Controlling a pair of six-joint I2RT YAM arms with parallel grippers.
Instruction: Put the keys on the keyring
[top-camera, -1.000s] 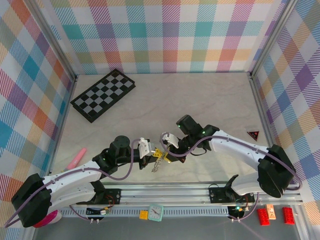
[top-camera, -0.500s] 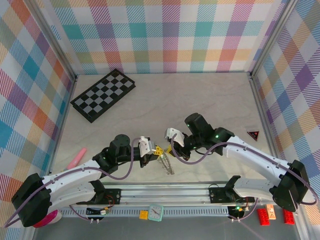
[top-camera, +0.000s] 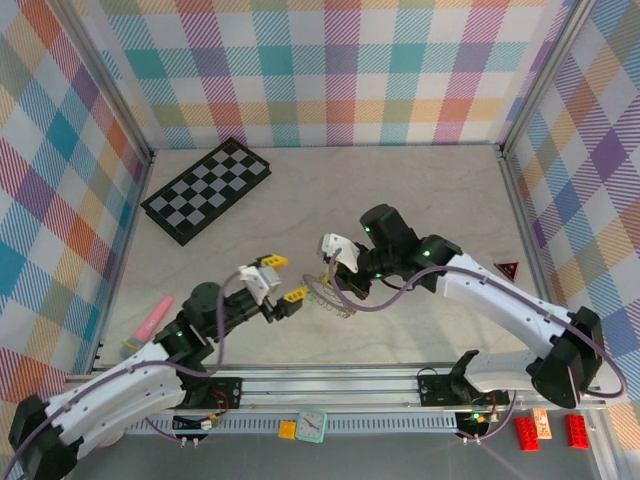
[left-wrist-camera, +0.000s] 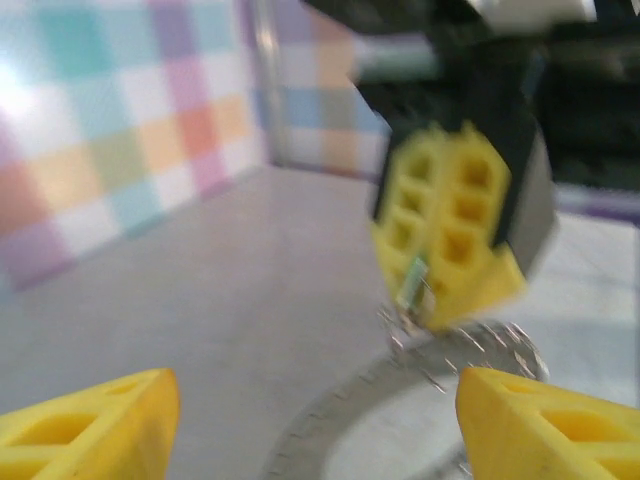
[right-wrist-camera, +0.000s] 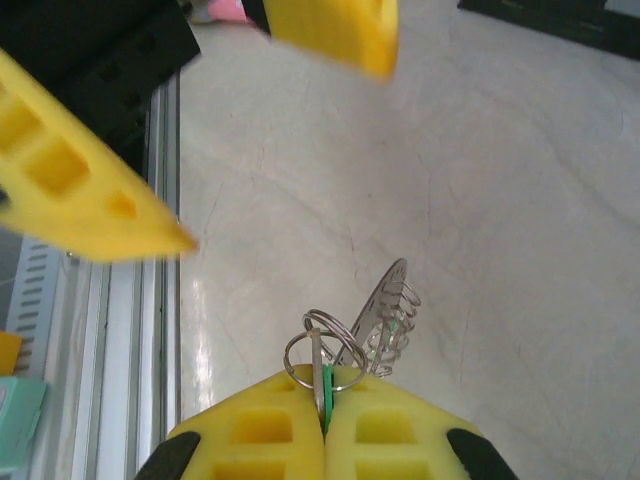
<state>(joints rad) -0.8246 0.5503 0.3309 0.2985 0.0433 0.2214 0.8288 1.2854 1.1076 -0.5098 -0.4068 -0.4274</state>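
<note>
Right claw (right-wrist-camera: 325, 425) tight on keys (right-wrist-camera: 326, 386)

The top camera stares steeply down over the whole table (top-camera: 420, 190), near edge along the frame's bottom. Both wrist cameras sit high and close, facing each other, sharing the keyring (left-wrist-camera: 315, 430) between them.

Grey keyring (right-wrist-camera: 380, 300), keys (right-wrist-camera: 325, 385) at right tool (right-wrist-camera: 323, 430)
</note>
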